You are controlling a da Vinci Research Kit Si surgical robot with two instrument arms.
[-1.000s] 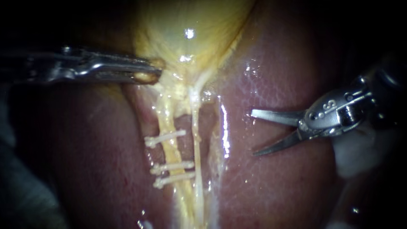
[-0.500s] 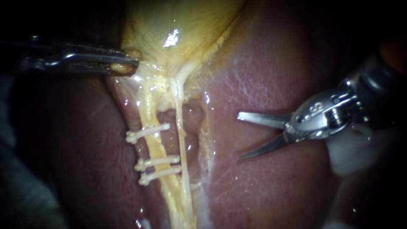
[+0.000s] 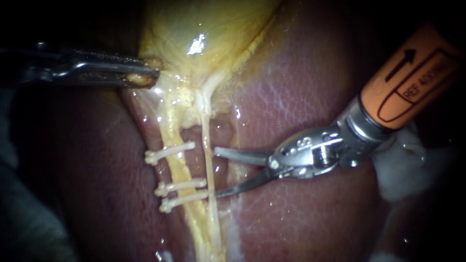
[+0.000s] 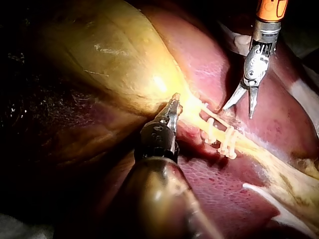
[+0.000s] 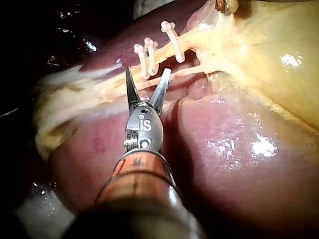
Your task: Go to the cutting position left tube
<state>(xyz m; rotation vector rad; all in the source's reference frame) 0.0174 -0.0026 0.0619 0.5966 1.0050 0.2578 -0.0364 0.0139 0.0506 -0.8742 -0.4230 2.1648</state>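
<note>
The left tube (image 3: 177, 167) is thick and yellow and carries three white clips (image 3: 180, 186). A thin pale right tube (image 3: 207, 155) runs beside it. Both tubes come down from the yellow gallbladder (image 3: 208, 29). My left instrument (image 3: 145, 73) is shut on gallbladder tissue at the neck, which also shows in the left wrist view (image 4: 173, 102). My right instrument (image 3: 216, 173) has open blades whose tips reach the thin right tube, level with the gap between the upper and the two lower clips. In the right wrist view its blades (image 5: 147, 70) straddle the thin tube, short of the clips (image 5: 149, 55).
Red-brown liver (image 3: 301, 223) lies on both sides of the tubes. A white gauze pad (image 3: 403, 170) sits under the right instrument's orange-sleeved shaft (image 3: 412, 77). The view's left edge is dark.
My right instrument has moved left across the liver to the tubes, blades still open, and its orange sleeve has come into view. My left instrument keeps its hold.
</note>
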